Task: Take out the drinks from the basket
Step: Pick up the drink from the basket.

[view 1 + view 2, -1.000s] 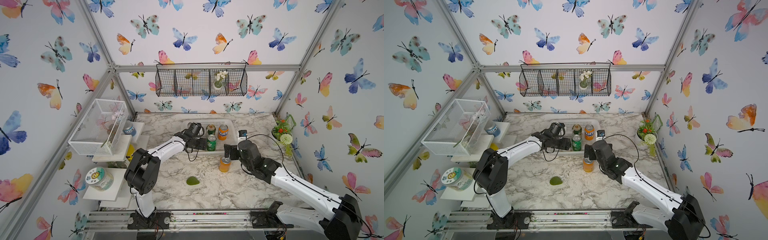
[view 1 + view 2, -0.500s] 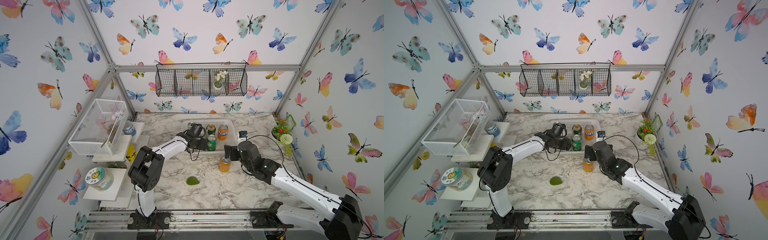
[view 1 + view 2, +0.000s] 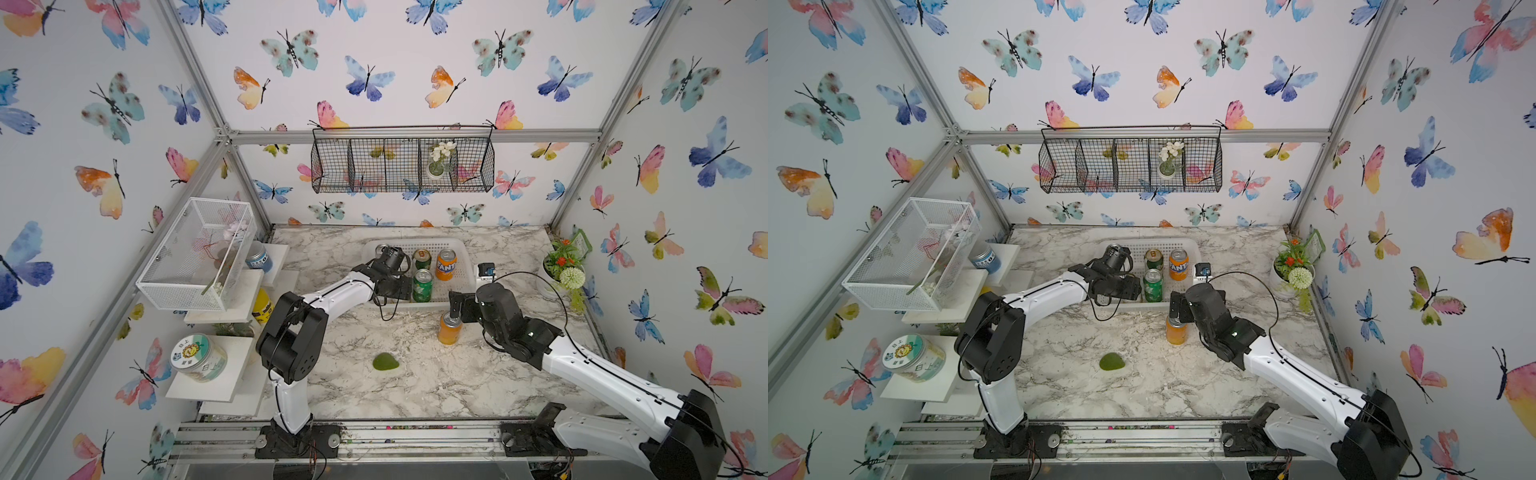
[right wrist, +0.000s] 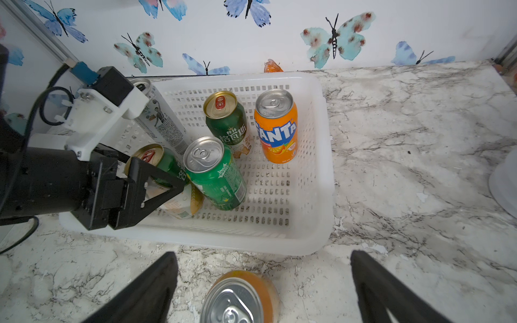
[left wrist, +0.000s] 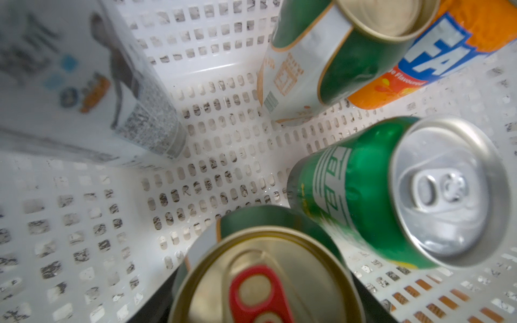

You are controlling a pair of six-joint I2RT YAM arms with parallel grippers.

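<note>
I read "FANTA" + "Flavoured" on far orange can (image 4: 275,127), right side; "Sprite" on bright green can (image 4: 216,176), nearer, to its left.

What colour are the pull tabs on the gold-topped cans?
Red pull tabs, both visible in the right wrist view.

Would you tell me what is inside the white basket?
Five cans: silver can, Fanta can, bright green can, far gold-topped can, near gold-topped can. The left gripper partly hides the latter.

Right gripper (image 4: 263,256), jaws spread wide, hangs over an orange can (image 4: 240,299) standing on the tabletop (image 4: 405,181) beside the basket (image 4: 324,173), where the left gripper (image 4: 153,171) straddles a gold-topped can (image 4: 148,157).
</note>
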